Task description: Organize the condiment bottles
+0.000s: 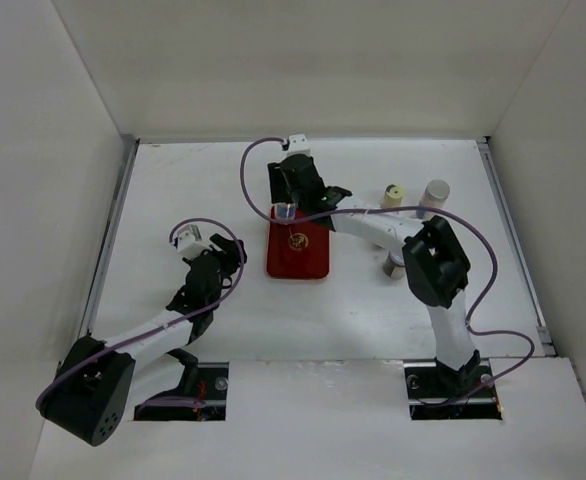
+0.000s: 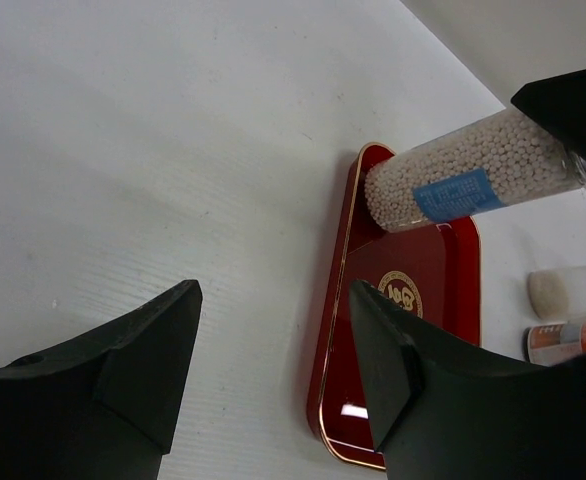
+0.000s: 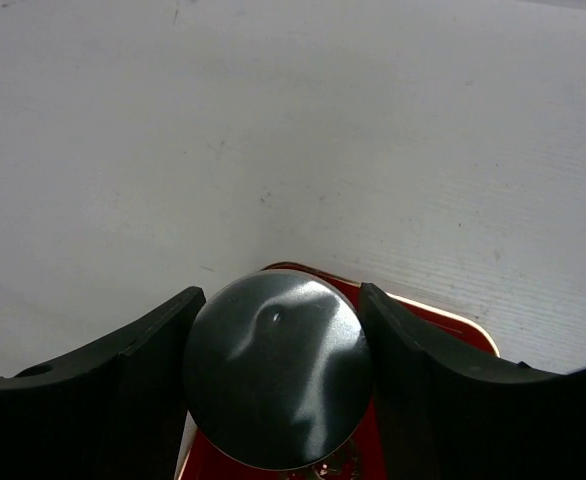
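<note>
The right end effector (image 3: pixel 278 300) is clamped on an upright grey-capped bottle (image 3: pixel 276 390) at the far end of the red tray (image 1: pixel 308 262), mid-table (image 1: pixel 173 190). The left end effector (image 2: pixel 273 295) gapes wide and empty nearer the left edge. A yellow-capped bottle (image 1: pixel 394 195) and a pale-lidded jar (image 1: pixel 436 190) stand toward the far right corner.

Glossy red tray (image 2: pixel 443 270), shiny grey bottle cap (image 3: pixel 278 370), clear plastic bottle (image 2: pixel 473 170), matt white table (image 2: pixel 173 150)
</note>
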`<state>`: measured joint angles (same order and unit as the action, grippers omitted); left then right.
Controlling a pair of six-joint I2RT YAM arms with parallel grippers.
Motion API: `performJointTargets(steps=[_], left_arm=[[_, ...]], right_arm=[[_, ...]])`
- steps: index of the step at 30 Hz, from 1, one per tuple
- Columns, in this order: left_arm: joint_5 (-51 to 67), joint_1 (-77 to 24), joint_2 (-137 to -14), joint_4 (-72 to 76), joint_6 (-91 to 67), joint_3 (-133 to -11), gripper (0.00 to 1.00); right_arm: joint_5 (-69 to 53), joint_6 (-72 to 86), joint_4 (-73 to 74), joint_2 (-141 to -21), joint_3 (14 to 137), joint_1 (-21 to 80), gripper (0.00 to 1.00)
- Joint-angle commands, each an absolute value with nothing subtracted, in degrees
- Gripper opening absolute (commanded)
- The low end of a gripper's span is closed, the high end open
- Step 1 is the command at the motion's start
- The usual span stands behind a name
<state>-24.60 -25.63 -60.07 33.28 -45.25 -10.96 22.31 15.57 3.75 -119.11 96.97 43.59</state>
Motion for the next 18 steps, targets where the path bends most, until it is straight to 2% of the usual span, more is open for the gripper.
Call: performJointTargets(steps=[1,5,10,15,18], left_arm=[[-24.61,-25.35,-59.85,35.86,-45.44,-10.81,0.59],[-24.78,-25.35,-59.15,35.86,-45.44,-10.55,0.59],[-24.35,-25.27,-58.80,35.60,-45.44,-10.64,0.59],[-24.35,-25.18,-58.80,35.60,-45.44,-10.55,0.59],[-24.87,-25.27,-58.53,35.77,-45.44,-10.28,0.60]], right_arm=[[22.59,17.40,-4.22,-117.68,96.77,44.78,0.65],[22.94,17.40,-4.04,-117.69,96.15,45.39,0.79],[22.94,17.23,-3.87,-114.53,94.49,45.66,0.92],[24.43,17.05,-4.74,-102.86,85.37,45.66,0.98],[27.94,17.58,-6.24,-92.14,73.08,43.47,0.98]])
